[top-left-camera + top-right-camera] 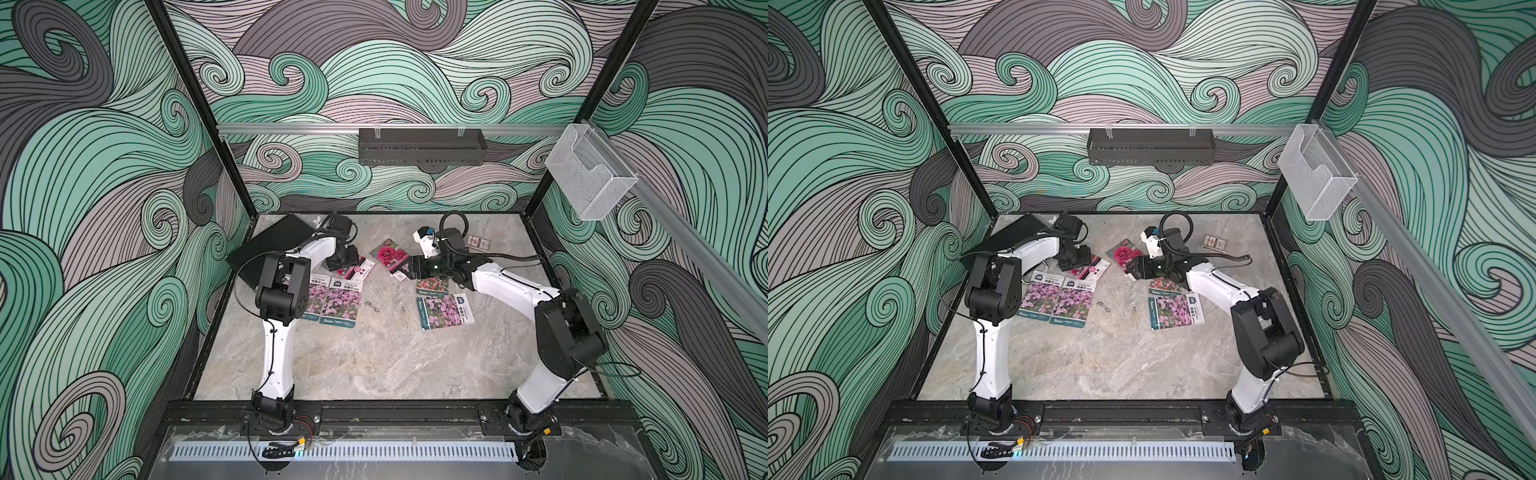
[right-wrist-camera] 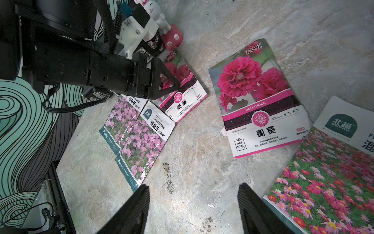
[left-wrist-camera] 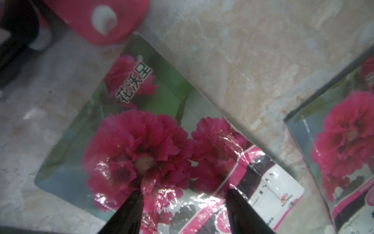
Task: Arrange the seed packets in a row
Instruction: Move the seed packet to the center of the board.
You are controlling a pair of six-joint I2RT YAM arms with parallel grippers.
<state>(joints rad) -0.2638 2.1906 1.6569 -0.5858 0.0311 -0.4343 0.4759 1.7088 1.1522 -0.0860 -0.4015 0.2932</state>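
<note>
Several seed packets lie flat on the marble table (image 1: 374, 357). Two purple-pink field packets (image 1: 316, 297) (image 1: 341, 304) sit side by side at left. My left gripper (image 3: 184, 194) is open, its fingers straddling a magenta bloom packet (image 3: 141, 141) just below; whether they touch it I cannot tell. In a top view that gripper (image 1: 347, 265) is above this packet (image 1: 360, 269). A second magenta packet (image 1: 388, 252) lies mid-table. My right gripper (image 2: 193, 189) hangs open over bare table, near it (image 1: 411, 267). A red-pink field packet (image 1: 432, 286) and another purple-pink packet (image 1: 444, 311) lie at right.
A large flat black case (image 1: 270, 249) leans at the back left corner. A small red-and-white card box (image 1: 478, 242) lies behind the right arm. A white bunny figure (image 2: 153, 8) and red toy (image 2: 172, 39) stand behind the left gripper. Dark specks (image 1: 374, 306) mark the table.
</note>
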